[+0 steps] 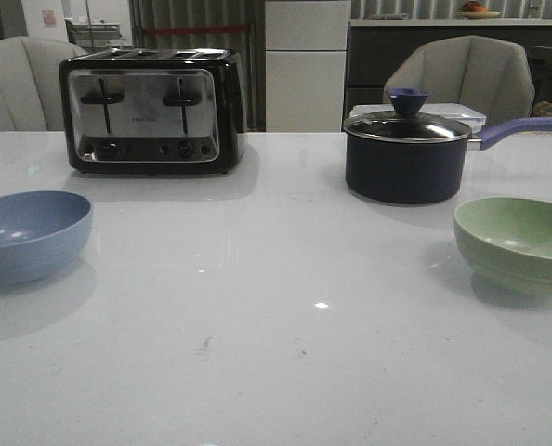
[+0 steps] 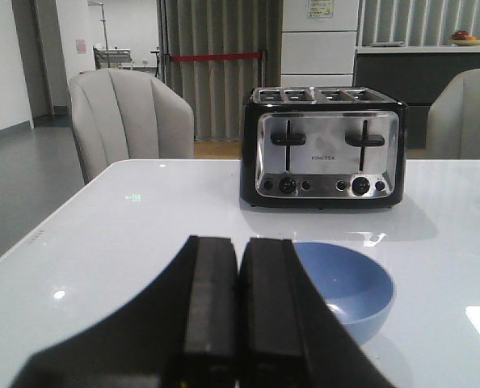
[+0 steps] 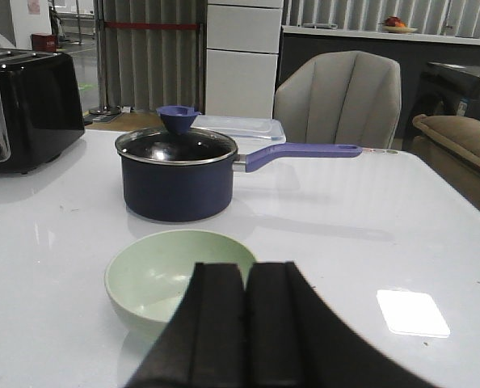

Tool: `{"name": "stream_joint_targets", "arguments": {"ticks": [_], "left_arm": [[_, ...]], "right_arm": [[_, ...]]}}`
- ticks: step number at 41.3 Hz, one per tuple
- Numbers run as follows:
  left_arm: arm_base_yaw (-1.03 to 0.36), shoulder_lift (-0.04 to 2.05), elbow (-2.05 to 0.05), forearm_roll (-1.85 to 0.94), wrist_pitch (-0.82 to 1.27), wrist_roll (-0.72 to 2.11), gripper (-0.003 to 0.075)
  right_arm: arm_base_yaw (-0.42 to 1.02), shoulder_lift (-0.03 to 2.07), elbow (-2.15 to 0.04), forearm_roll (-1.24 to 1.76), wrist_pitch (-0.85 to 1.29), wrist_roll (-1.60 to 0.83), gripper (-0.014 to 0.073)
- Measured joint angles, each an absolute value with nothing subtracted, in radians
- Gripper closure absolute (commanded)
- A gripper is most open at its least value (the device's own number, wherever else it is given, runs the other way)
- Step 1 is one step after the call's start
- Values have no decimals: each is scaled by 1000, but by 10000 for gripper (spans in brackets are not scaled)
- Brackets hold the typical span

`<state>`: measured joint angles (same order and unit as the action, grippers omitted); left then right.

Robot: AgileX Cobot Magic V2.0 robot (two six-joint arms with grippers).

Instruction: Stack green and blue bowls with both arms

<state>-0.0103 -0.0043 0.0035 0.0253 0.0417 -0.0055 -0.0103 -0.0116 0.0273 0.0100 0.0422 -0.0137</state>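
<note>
The blue bowl (image 1: 27, 234) stands empty on the table's left side. It also shows in the left wrist view (image 2: 349, 287), just beyond the fingertips. My left gripper (image 2: 242, 242) is shut and empty, set back from the bowl. The green bowl (image 1: 519, 243) stands empty on the right side. It shows in the right wrist view (image 3: 171, 273), partly hidden behind my right gripper (image 3: 247, 268), which is shut and empty. Neither gripper shows in the front view.
A black and silver toaster (image 1: 152, 110) stands at the back left. A dark navy lidded saucepan (image 1: 406, 153) with a purple-blue handle (image 1: 527, 126) stands at the back right, behind the green bowl. Grey chairs stand behind the white table (image 1: 276, 353).
</note>
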Motion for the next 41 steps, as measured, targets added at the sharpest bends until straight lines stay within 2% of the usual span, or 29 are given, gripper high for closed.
{"name": "stream_joint_targets", "arguments": {"ticks": [30, 41], "left_arm": [[-10, -4, 3, 25, 38, -6, 623], [-10, -4, -36, 25, -65, -6, 623]], "right_arm": [[-10, -12, 27, 10, 38, -14, 536], [-10, -12, -44, 10, 57, -14, 536]]}}
